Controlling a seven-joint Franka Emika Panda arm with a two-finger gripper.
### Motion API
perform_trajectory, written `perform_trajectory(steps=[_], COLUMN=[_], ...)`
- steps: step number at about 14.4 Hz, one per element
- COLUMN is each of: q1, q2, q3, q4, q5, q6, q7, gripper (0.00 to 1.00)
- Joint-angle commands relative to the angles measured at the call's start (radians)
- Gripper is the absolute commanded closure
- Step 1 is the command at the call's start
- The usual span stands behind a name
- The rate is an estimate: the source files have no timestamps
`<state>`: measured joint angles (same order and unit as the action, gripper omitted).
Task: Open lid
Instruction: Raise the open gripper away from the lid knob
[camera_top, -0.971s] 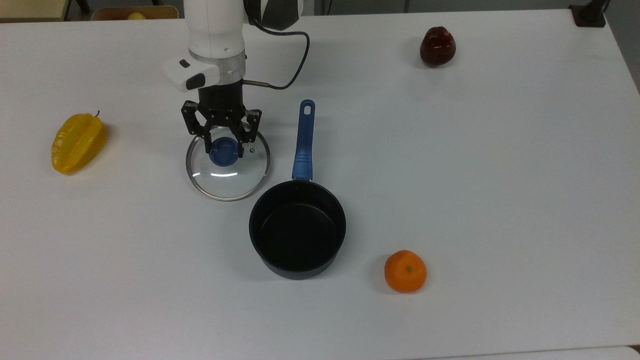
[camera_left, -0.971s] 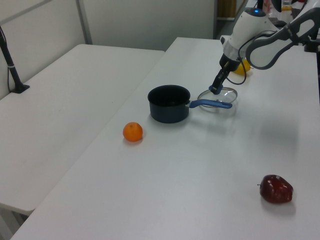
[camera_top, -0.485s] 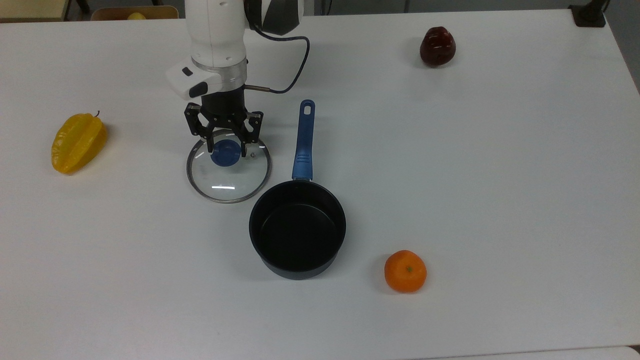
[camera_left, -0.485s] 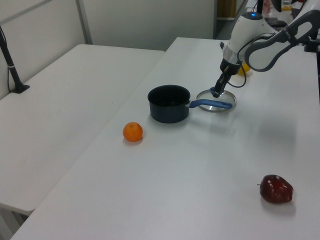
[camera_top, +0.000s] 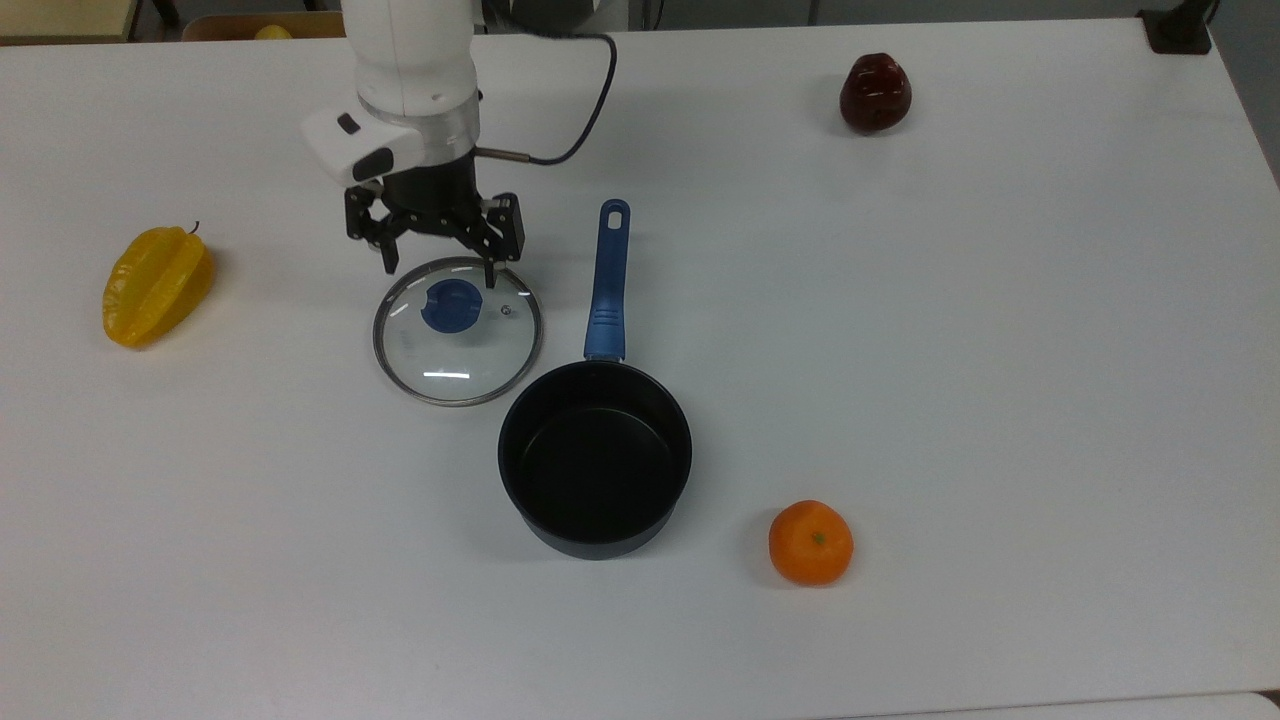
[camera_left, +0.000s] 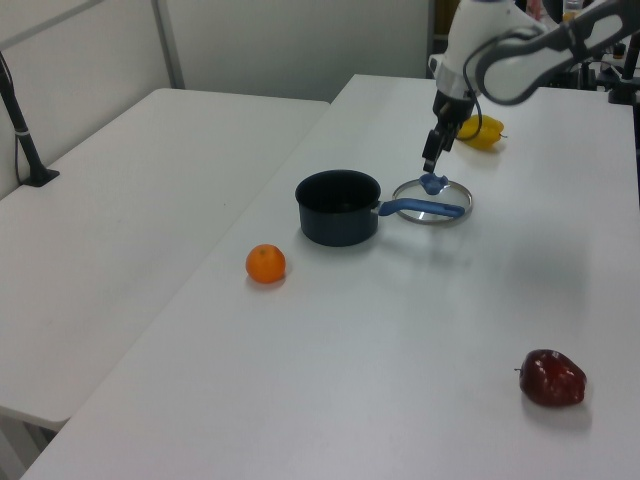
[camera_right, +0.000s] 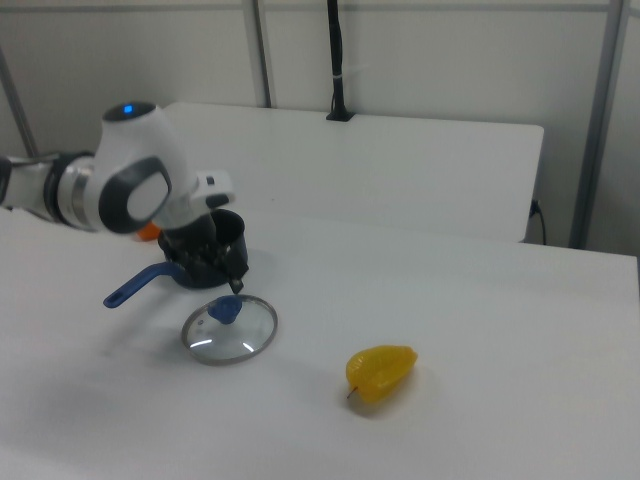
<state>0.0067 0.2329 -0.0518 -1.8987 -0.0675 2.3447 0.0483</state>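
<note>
- Hovering just above the lid (camera_top: 457, 330), the end effector (camera_top: 437, 268) has its fingers spread apart and grips nothing; the blue knob (camera_top: 452, 305) sits free beneath it.
- The lid lies flat on the worktop (camera_top: 950, 350), right beside the saucepan (camera_top: 595, 458) on the top view's left, near the pan's long blue handle (camera_top: 607, 282). The pan stands open and empty, so the task looks done, by my reckoning.
- A yellow starfruit (camera_top: 156, 284) lies well away from the lid on the top view's left, an orange (camera_top: 811, 541) past the pan on the other side, and a dark red fruit (camera_top: 875, 92) far off.
- What could go wrong: in the top view one fingertip shows over the lid's rim, so a sideways move made too low might catch the rim or knob and slide the lid into the pan's handle. Rising straight up first would avoid that.
</note>
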Motion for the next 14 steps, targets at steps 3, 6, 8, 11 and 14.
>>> perform_trajectory(steps=[3,6,8,11,14], q1=[0.085,0.148,0.174,0.165,0.164], q2=[-0.076,-0.177,-0.223,-0.280,-0.291], q3=[-0.003,-0.006,-0.016,-0.016,-0.016], q4=[0.274,0.268,0.267,0.253,0.253], q5=[0.000,0.005,0.011,0.015,0.015], q6=[-0.532,-0.660,-0.721,-0.782,-0.786], q7=[0.001,0.002,0.004,-0.002,-0.001], gripper=[0.00,0.00,0.00,0.00,0.00])
